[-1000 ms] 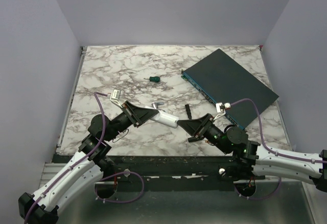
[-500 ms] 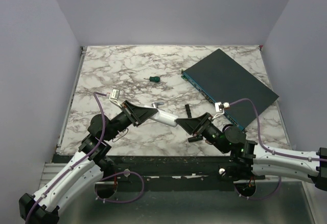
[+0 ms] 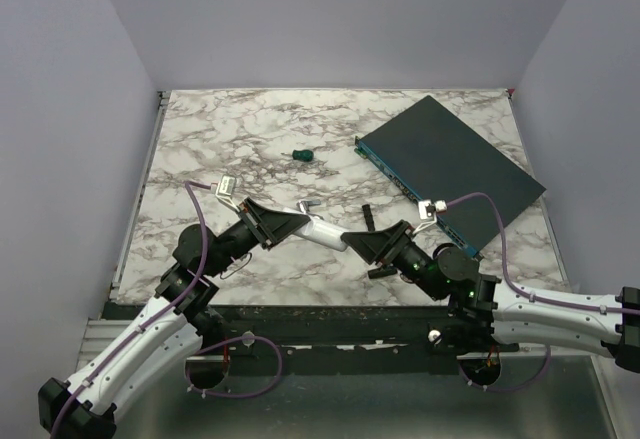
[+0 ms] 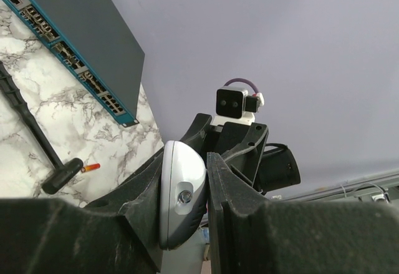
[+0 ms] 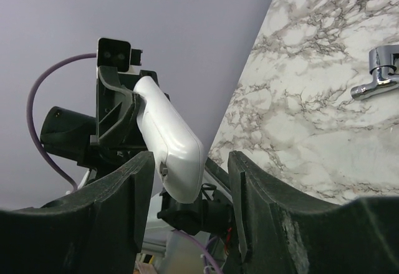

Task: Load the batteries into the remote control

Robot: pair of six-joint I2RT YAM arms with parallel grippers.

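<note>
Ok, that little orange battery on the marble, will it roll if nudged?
Probably: the battery lies on its side, a round cylinder on a smooth table, so a sideways push should roll it. It looks tiny, so likely light and easy to flick away.

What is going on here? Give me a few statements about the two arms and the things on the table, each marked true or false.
1. The left gripper is clamped on the white remote. True.
2. The right gripper is squeezing the remote as well. False: its fingers stand open around the remote's end, with a clear gap on one side.
3. The green screwdriver lies on top of the teal box. False: it lies on the marble table, left of the box.
4. A small orange battery lies on the table. True.
</note>
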